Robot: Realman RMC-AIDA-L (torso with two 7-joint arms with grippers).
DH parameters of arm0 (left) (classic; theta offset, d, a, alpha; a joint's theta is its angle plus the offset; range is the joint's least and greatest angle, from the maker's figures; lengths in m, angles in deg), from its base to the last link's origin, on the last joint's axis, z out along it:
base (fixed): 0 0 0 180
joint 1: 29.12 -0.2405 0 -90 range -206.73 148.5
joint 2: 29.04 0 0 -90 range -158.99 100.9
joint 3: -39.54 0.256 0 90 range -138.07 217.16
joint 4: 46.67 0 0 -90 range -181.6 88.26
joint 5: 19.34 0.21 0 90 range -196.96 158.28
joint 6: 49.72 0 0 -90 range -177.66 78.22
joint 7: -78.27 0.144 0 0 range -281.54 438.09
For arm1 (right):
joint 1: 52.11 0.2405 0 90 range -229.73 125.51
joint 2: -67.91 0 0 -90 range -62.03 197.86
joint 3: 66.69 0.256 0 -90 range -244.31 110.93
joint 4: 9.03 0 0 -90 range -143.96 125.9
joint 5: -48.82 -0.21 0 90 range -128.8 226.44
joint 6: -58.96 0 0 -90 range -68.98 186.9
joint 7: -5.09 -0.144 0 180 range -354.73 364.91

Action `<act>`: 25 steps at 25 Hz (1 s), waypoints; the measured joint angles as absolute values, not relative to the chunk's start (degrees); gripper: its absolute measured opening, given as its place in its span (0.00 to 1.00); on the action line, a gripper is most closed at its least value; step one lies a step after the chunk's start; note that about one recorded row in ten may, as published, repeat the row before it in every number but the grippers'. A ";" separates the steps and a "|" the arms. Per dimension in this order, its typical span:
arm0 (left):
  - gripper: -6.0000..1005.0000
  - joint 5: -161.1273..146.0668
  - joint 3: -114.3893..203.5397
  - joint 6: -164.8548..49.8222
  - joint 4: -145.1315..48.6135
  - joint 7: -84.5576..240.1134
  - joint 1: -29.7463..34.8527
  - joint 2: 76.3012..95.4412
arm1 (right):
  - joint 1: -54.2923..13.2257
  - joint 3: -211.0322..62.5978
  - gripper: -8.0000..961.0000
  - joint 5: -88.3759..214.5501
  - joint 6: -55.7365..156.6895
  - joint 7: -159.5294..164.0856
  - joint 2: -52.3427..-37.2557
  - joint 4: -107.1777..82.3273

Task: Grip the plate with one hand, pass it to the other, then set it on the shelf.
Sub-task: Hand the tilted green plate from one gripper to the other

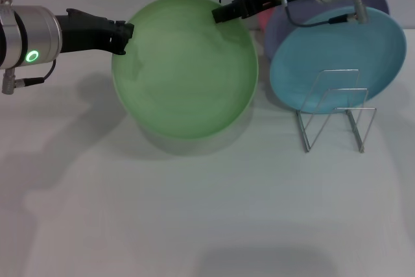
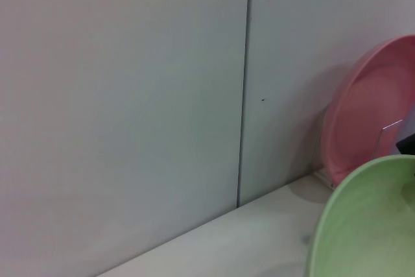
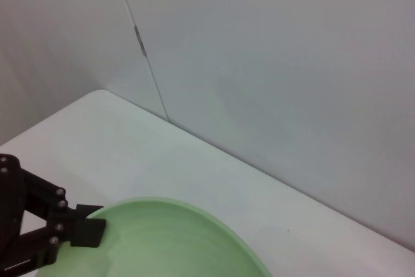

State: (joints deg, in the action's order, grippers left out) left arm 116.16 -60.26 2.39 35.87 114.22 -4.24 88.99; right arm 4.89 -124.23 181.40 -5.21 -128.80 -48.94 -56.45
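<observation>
Green plate point(image 1: 185, 69) held above tabletop point(image 1: 194, 212); left tool point(image 1: 123, 36) and right tool point(image 1: 222, 13) both clamped on its rim.

The plate point(image 1: 185, 69) is showing a matte, smooth light green plastic face. The shelf point(image 1: 337, 109) is looking like thin, shiny silver wire. The left gripper point(image 1: 127, 36) and right gripper point(image 1: 219, 14) are appearing as dull black, on brushed silver-grey metal arms. The desk point(image 1: 194, 212) is looking smooth and matt white.
</observation>
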 joint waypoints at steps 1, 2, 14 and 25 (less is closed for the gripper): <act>0.06 116.11 -60.25 2.39 35.87 114.22 -4.24 88.99 | 4.91 -124.22 0.62 181.40 -5.22 -128.68 -48.92 -56.34; 0.06 116.09 -60.24 2.39 35.87 114.22 -4.24 88.99 | 4.98 -124.23 0.59 181.40 -5.22 -128.67 -48.92 -56.21; 0.06 115.67 -60.12 2.39 35.77 114.22 -4.08 88.99 | 6.08 -124.21 0.51 181.96 -5.23 -129.24 -48.41 -54.21; 0.06 115.57 -60.10 2.39 35.59 114.22 -3.93 88.99 | 6.57 -124.21 0.33 182.02 -5.21 -129.29 -48.18 -53.57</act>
